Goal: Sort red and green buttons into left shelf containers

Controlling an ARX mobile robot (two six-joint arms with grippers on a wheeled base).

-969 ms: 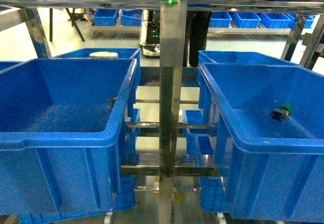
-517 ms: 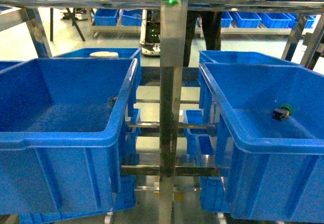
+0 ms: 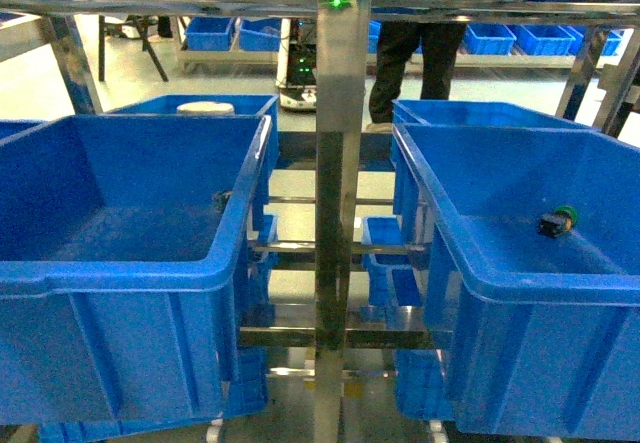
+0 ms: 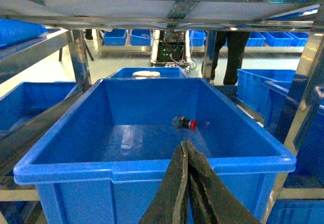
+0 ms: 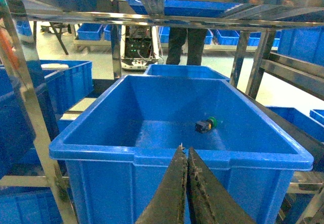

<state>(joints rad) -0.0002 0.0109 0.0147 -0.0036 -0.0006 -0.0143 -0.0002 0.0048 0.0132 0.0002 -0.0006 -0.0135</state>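
Two large blue containers sit on the steel shelf (image 3: 341,163). The left container (image 3: 130,268) holds a red-capped button (image 4: 185,124) on its floor, barely visible in the head view near the far right wall. The right container (image 3: 520,283) holds a green-capped button (image 3: 556,221), also seen in the right wrist view as the green button (image 5: 206,125). My left gripper (image 4: 184,144) is shut and empty, just in front of the left container's near rim. My right gripper (image 5: 184,150) is shut and empty, in front of the right container's (image 5: 182,155) near rim. Neither gripper shows in the head view.
A vertical steel post stands between the two containers. Smaller blue bins (image 3: 385,263) sit lower behind it. Another blue bin with a white round object (image 3: 205,109) stands behind the left container. A person's legs (image 3: 410,58) and more shelves with bins are in the background.
The person in the background has walked to the right behind the shelf. Containers and buttons have not moved.
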